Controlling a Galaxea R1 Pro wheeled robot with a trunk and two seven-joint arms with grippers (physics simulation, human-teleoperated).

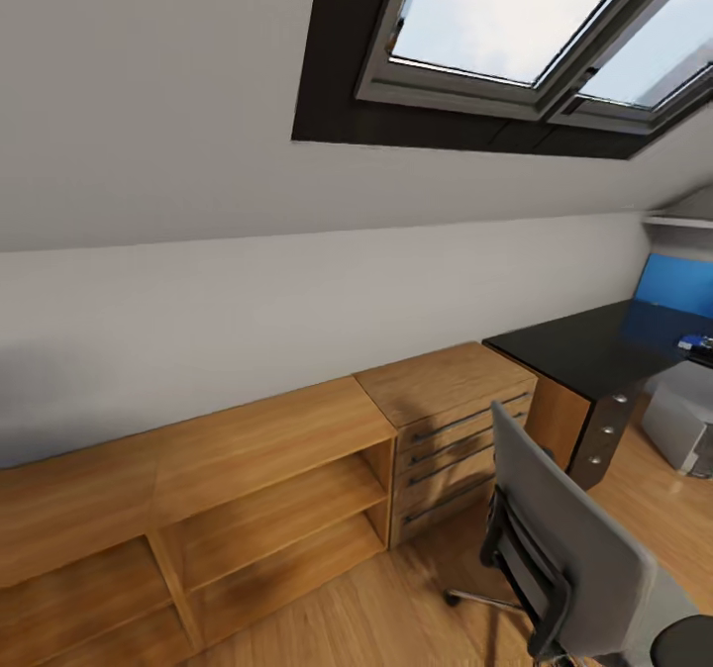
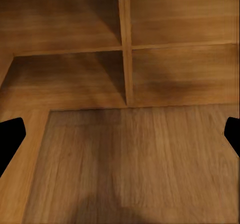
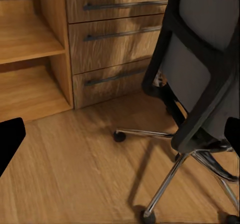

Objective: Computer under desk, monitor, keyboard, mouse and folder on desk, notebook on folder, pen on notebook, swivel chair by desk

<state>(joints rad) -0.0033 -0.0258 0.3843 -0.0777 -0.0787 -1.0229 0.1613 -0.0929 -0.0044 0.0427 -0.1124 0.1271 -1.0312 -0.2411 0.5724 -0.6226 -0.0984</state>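
Note:
The swivel chair (image 1: pixel 569 548) stands at the lower right with its grey back toward me, hiding its seat. In the right wrist view the swivel chair (image 3: pixel 200 69) and its chrome base are close ahead. The black desk (image 1: pixel 584 350) reaches in from the right, and the white computer (image 1: pixel 683 428) sits on the floor beneath it. My left gripper (image 2: pixel 121 136) is open over wooden floor. My right gripper (image 3: pixel 121 136) is open with nothing in it. Folder, monitor, keyboard, mouse, notebook and pen are out of view or too small to tell.
A low wooden shelf unit (image 1: pixel 198 509) and a wooden dresser (image 1: pixel 451 429) line the wall under a sloped ceiling with a skylight (image 1: pixel 515 24). A blue wall panel (image 1: pixel 678 286) hangs behind the desk. Wooden floor (image 1: pixel 416 598) lies open between the shelf and the chair.

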